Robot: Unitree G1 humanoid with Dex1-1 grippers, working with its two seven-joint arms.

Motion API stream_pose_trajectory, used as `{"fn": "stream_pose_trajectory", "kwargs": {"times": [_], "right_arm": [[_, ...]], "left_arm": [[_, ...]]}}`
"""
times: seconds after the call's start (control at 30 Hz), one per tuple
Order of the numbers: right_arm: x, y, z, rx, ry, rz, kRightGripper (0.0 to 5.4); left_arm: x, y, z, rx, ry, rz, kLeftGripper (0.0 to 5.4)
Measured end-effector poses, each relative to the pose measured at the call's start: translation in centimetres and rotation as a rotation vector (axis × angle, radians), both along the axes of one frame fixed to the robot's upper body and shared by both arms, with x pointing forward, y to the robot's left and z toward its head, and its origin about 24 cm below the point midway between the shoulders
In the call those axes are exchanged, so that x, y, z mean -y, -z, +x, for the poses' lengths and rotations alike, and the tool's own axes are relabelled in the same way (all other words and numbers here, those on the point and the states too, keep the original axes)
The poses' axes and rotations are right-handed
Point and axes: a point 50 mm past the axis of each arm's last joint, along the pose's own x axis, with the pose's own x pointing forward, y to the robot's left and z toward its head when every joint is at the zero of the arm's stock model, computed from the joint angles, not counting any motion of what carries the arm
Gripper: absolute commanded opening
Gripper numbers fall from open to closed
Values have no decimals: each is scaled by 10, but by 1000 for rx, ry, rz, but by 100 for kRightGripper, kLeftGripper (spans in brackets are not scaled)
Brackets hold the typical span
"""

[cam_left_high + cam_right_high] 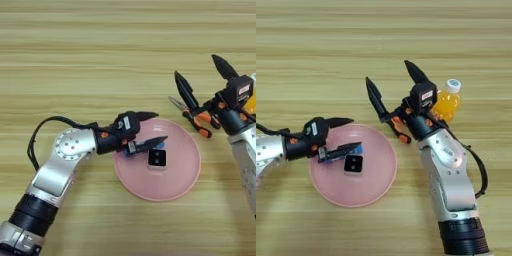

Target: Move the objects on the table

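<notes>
I see my left gripper (341, 134) spread open over the pink plate (376, 185), near a small black and white block (353, 163). My right gripper (391, 82) stands wide open above the orange-handled pliers (398, 129). The orange bottle (446, 102) stands on the desk (316, 50) behind it.

Two head-mounted eyes, steeply downward onto the same table (75, 50).

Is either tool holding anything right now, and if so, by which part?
Neither, as far as shows. The left tool is open over the pink plate, a blue-labelled item at its lower finger. The right tool is open above the pliers.
</notes>
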Motion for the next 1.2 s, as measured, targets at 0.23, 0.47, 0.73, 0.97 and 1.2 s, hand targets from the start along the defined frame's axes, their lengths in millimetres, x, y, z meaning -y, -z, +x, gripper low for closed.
{"fn": "stream_pose_trajectory", "kwargs": {"times": [0.23,0.47,0.73,0.97,1.2], "right_arm": [[0,0,0,0,1,0,540],[2,-1,0,6,10,-3,540],[3,-2,-1,33,22,-33,540],[5,-3,-1,39,28,-43,540],[11,-5,-1,71,62,-40,540]], "left_arm": [[-15,-40,7,109,-131,-275,413],[-35,-57,17,133,-337,-477,489],[-63,-52,30,254,-700,-507,538],[-73,-37,32,323,-877,-478,538],[-82,-5,31,228,-987,-409,538]]}}
